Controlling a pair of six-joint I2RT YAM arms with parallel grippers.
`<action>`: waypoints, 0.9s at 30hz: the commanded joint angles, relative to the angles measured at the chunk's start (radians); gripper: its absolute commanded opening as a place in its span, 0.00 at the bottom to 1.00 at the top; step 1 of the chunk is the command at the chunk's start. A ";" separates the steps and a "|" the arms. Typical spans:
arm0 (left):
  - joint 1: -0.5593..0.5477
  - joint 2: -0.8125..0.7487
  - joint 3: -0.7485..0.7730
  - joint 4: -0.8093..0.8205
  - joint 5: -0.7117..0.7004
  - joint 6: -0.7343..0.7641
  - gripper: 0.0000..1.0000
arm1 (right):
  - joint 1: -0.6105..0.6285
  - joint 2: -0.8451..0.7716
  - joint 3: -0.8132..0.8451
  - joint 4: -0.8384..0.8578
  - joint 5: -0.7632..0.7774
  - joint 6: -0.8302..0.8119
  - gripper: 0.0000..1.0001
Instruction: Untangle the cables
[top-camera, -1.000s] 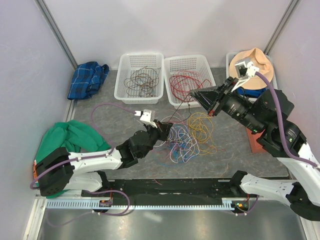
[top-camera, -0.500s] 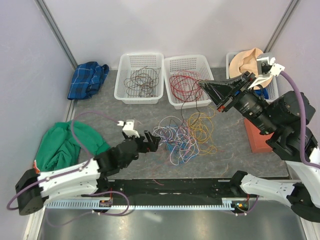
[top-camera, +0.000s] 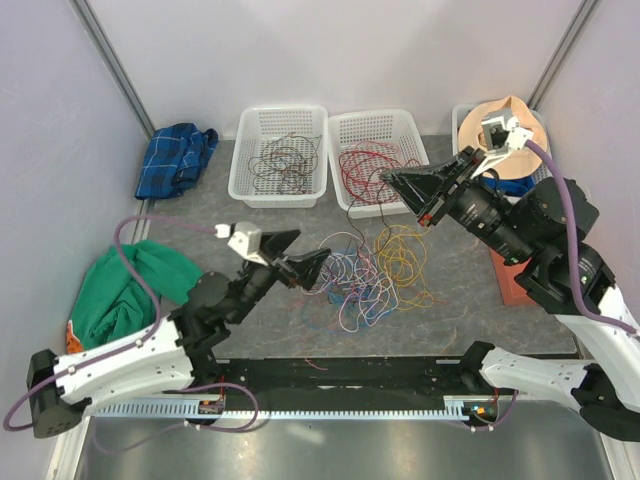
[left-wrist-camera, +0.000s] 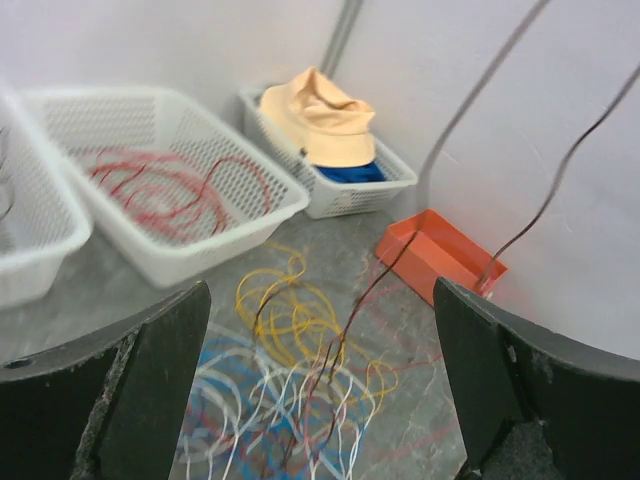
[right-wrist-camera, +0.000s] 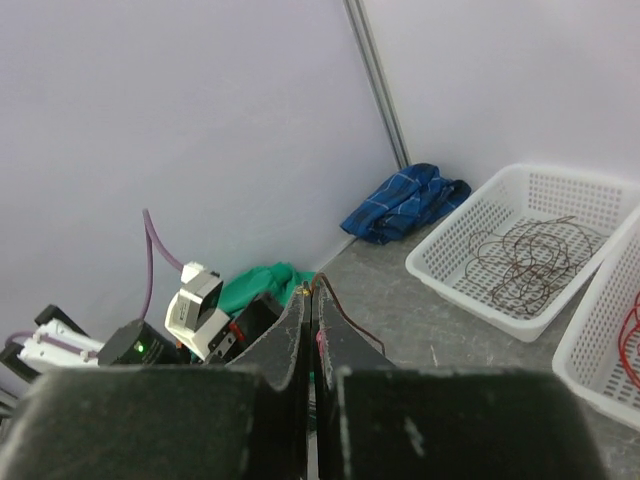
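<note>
Closed bay with three plain, pale lilac-white walls. The back wall (top-camera: 350, 50) lies beyond the left end effector (top-camera: 312, 243) and the right end effector (top-camera: 385, 178). The left wall (top-camera: 50, 120) and right wall (top-camera: 612, 100) stand outboard of each. There is a grey metal post (top-camera: 110, 60) in each back corner.

The worktop (top-camera: 470, 310) beneath both is mottled grey, stone-look. White mesh baskets (top-camera: 278, 110) line the back wall, and in the overhead view the right end effector's tip lies over the middle one. A blue plaid cloth (top-camera: 175, 158) sits far back-left of the left end effector, with a green cloth (top-camera: 125, 285) to its left. An orange tray (top-camera: 510, 285) sits near-right of the right end effector. Light is soft and even.
</note>
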 joint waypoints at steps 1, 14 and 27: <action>0.002 0.163 0.161 0.160 0.155 0.208 1.00 | 0.001 0.007 -0.028 0.045 -0.054 0.038 0.00; 0.045 0.434 0.270 0.306 0.058 0.230 0.89 | 0.001 -0.026 -0.092 0.057 -0.063 0.050 0.00; 0.120 0.399 0.327 0.179 0.113 0.167 0.02 | 0.001 -0.102 -0.179 0.054 -0.009 0.036 0.38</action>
